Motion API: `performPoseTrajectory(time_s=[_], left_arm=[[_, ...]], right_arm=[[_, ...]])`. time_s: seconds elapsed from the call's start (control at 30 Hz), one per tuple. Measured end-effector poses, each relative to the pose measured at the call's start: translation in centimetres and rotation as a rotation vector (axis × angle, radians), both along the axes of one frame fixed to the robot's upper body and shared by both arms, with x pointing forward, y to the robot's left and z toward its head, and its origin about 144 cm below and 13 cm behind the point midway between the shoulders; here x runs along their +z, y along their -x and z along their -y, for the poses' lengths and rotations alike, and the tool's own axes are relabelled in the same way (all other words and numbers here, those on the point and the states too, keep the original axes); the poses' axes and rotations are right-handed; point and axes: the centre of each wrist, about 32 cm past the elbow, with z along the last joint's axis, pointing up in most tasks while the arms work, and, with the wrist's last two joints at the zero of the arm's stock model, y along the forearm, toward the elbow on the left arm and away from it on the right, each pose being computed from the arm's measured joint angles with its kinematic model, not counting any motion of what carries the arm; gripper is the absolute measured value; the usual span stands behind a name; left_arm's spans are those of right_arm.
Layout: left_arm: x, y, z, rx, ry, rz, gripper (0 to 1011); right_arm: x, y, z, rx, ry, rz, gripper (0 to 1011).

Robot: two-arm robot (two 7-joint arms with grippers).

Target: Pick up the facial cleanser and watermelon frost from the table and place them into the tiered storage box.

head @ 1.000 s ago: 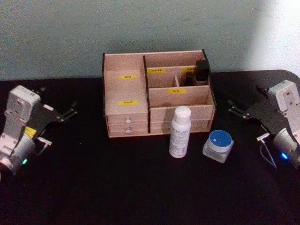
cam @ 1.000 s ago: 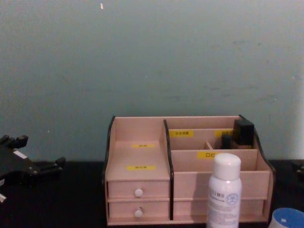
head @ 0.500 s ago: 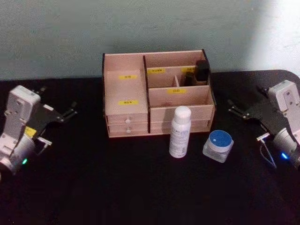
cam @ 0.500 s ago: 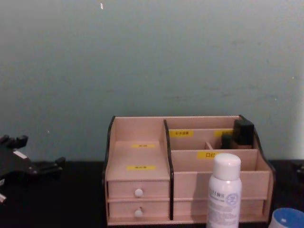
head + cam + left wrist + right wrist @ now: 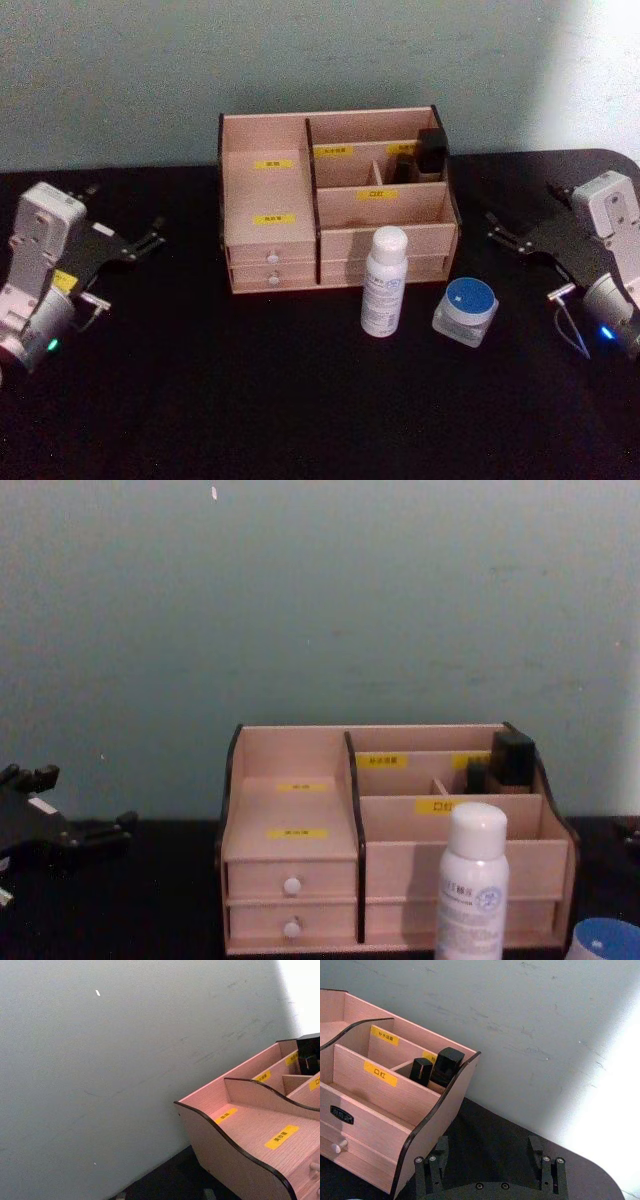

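Observation:
A tall white bottle (image 5: 384,281) with a white cap stands on the black table just in front of the tiered storage box (image 5: 265,205). A clear jar with a blue lid (image 5: 467,309) sits to the bottle's right. I cannot tell which of the two is the facial cleanser and which the watermelon frost. The bottle (image 5: 472,882) and the jar's lid (image 5: 608,939) also show in the chest view. My left gripper (image 5: 122,216) hovers open at the table's left, well clear of the box. At the far right my right gripper (image 5: 527,210) is open too, its fingers (image 5: 431,1166) wide apart.
Two small black items (image 5: 430,150) stand in the box's back right compartment (image 5: 440,1066). The box has white-knobbed drawers (image 5: 270,258) and a pale wall (image 5: 320,600) behind it. Bare black table (image 5: 250,390) lies in front of the bottle and jar.
The left gripper has not moved. The bottle, jar, box and right arm have not moved.

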Motion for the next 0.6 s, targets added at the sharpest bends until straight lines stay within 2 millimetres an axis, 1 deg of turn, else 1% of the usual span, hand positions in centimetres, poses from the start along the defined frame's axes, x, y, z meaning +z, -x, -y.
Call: performPoseTrajectory(time_s=[0.33,0.6], left_arm=[[0.00,0.00,0.00,0.000,0.000,0.000,1001],[0.00,0.00,0.00,0.000,0.000,0.000,1001]], right_arm=[[0.01,-0.01,0.00,0.000,0.000,0.000,1002],[0.53,0.00,0.16,0.010,-0.017,0.000,1002]])
